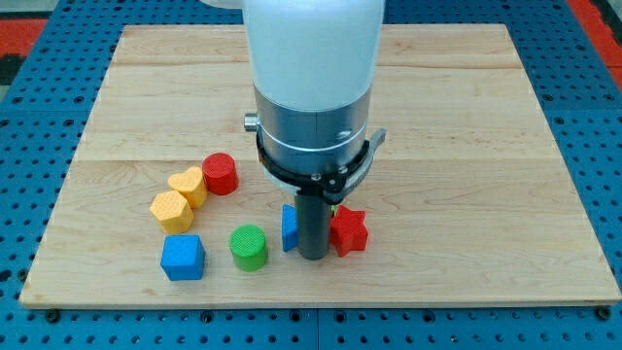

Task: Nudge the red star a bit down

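My tip (pixel 312 257) resting low on board (pixel 466 117), just left of red star (pixel 349 231), touching or nearly so; contact hard to judge. No jaws on this rod, nothing spreading or pinching.

Star sitting near board's bottom edge, right of centre. Blue block (pixel 289 227) peeking out just left of rod, mostly hidden.

Tip standing beside star, not above it. Downward nudge looking not yet begun: tip needing to get to star's upper side first.

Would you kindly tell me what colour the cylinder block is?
Green cylinder, clear in the camera view.
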### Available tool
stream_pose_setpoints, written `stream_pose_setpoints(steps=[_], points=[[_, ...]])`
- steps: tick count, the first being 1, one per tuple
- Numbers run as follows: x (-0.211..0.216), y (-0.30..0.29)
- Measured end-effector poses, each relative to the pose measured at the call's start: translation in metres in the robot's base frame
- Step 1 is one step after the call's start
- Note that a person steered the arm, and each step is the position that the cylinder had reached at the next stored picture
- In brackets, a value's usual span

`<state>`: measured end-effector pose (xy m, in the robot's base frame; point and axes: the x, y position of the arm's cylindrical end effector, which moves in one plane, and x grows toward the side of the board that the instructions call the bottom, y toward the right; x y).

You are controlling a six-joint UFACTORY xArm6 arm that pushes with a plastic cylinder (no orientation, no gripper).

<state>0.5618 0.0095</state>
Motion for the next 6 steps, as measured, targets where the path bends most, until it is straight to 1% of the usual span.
stream_pose_setpoints(steps=[1, 2, 3, 4, 5, 6], points=[[-0.028, 0.11], [-0.034, 0.117], [-0.076, 0.094], [-0.119, 0.133], [-0.074, 0.17], [-0.1, 0.144]])
